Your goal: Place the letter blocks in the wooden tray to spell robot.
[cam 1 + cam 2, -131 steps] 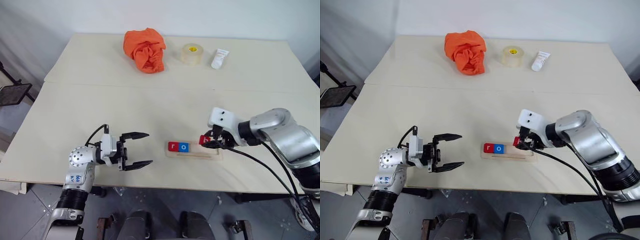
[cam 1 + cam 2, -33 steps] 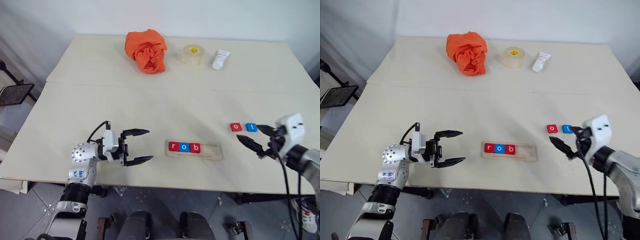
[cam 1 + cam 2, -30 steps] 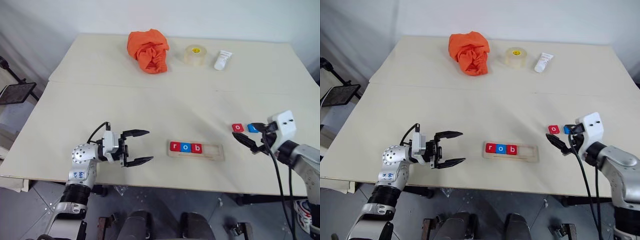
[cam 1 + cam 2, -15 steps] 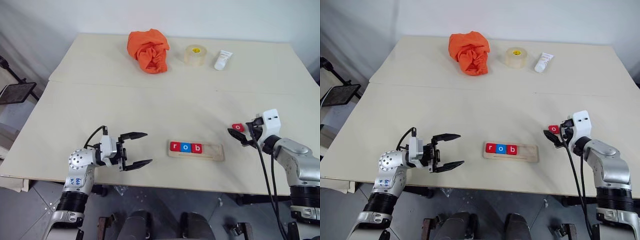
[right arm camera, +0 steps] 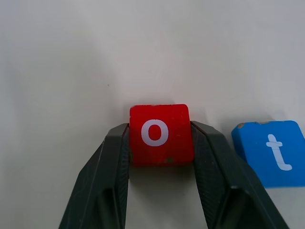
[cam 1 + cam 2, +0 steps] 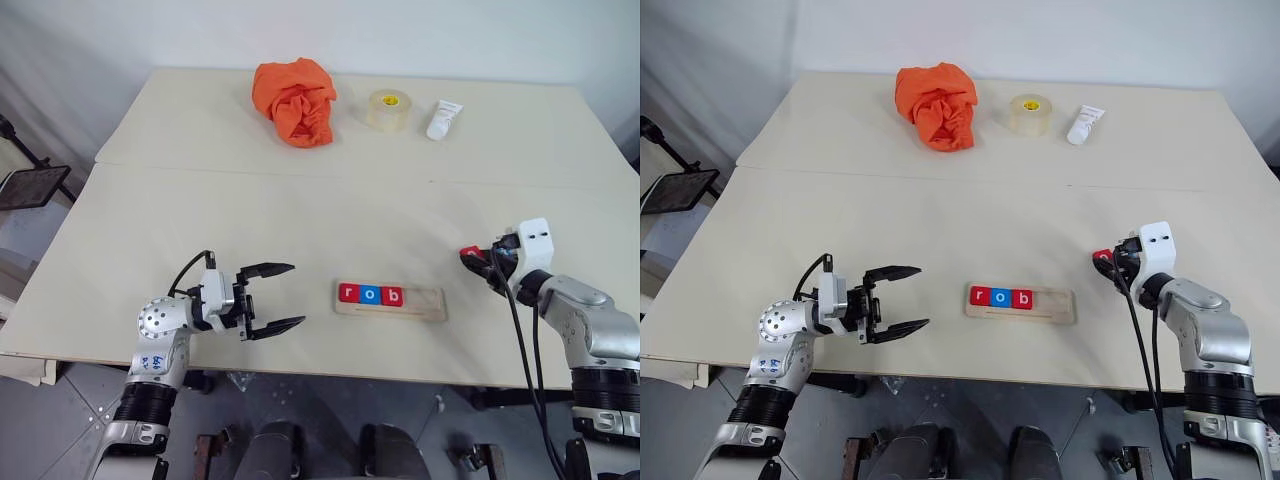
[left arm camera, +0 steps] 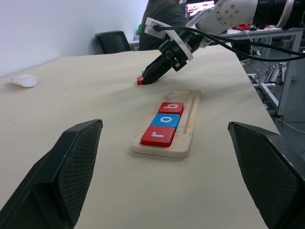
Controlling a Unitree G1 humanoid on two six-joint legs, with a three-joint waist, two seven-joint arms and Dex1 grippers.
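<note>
- Right pincer point(image 5: 160, 157) is clamping the red "o" block point(image 5: 160, 134) between both fingers, the block sitting on the surface point(image 6: 300, 215) at about 3 o'clock of the head view.
- Blue "t" block point(image 5: 271, 151) is lying flat just beside the red "o" block, apart from it.
- Left pincer point(image 6: 275, 297) is hovering at 8 o'clock with its jaws spread wide, gripping nothing.
- Wooden tray point(image 6: 420, 304) is lying between the two pincers, near the front edge; red "r" point(image 6: 348, 293), blue "o" point(image 6: 370, 294) and red "b" point(image 6: 393, 296) are filling its left end.
- Orange cloth point(image 6: 293, 99), tape roll point(image 6: 386, 109) and white tube point(image 6: 440, 118) are resting around 12 o'clock.
</note>
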